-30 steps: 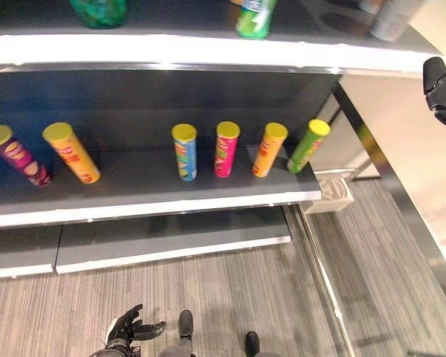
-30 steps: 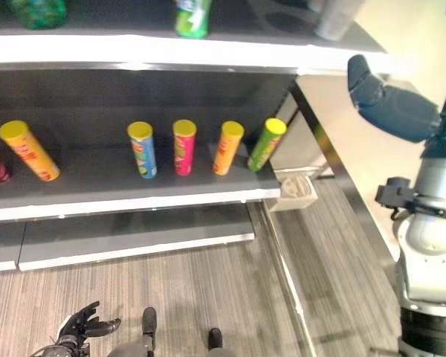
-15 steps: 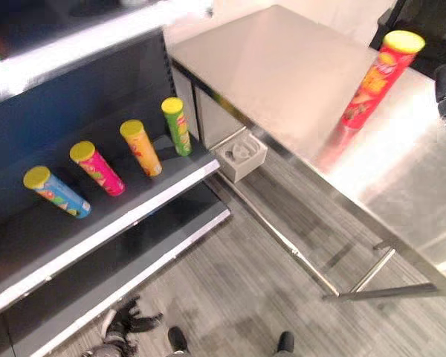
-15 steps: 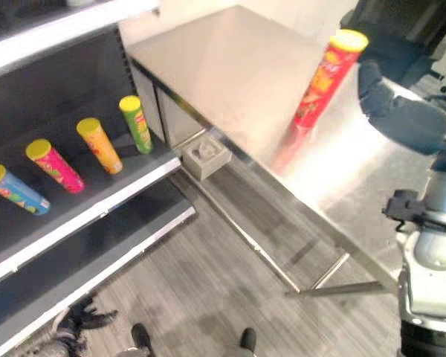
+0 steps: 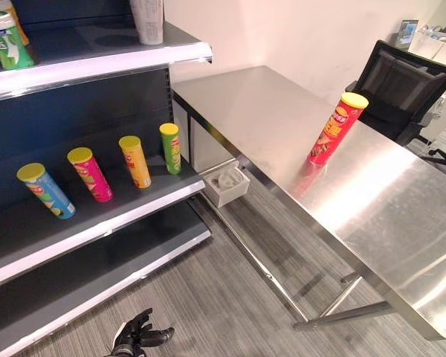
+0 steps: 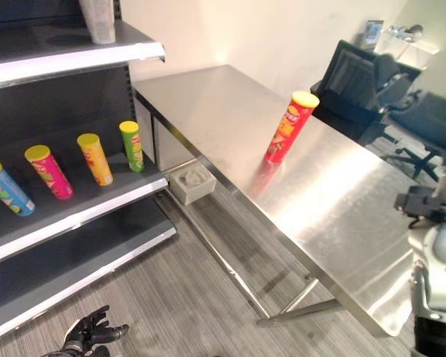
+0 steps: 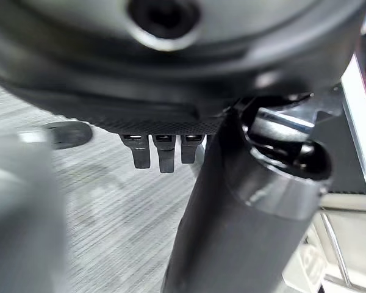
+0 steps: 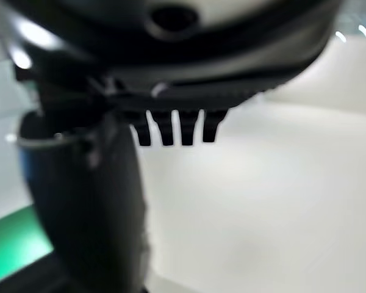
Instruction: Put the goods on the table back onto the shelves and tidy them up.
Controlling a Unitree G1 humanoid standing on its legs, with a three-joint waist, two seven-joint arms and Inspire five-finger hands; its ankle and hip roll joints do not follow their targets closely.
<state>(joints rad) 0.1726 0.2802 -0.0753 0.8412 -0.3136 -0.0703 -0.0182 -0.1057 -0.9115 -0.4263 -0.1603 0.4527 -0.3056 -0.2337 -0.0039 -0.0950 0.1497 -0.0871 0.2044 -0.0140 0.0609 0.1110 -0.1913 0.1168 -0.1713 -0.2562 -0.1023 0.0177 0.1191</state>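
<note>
One red can point(image 5: 332, 126) with a yellow lid stands upright on the steel table point(image 5: 386, 193), alone, toward the far side of the top and well apart from the shelves point(image 5: 97, 216). Four cans stand in a row on the middle shelf: blue point(image 5: 44, 190), pink point(image 5: 89, 174), orange point(image 5: 134, 161) and green point(image 5: 170, 148), all yellow-lidded, none touching. Top shelf point(image 5: 97, 63): one green bottle point(image 5: 4, 39) at its left end and one grey-white container point(image 5: 148, 18) near its right end, both cut by the frame edge. One small white box point(image 5: 226, 184) sits on the floor just beside the shelf corner, under the table's near end. Two black office chairs stand behind the table. Left hand point(image 5: 137, 336) hangs low over the grey floor, fingers spread and relaxed, holding nothing; its wrist view shows straight fingertips point(image 7: 159, 154) above the floor. Right hand point(image 8: 171, 125) shows in its own wrist view with fingers point(image 8: 165, 131) straight in a row against a pale surface, nothing in them. Against half a second ago the whole picture has swung, so the camera has turned: table and red can now sit nearer the middle, the top shelf and chairs have come further into view. The cans keep their places on shelf and table; the left hand stays low and open.
</note>
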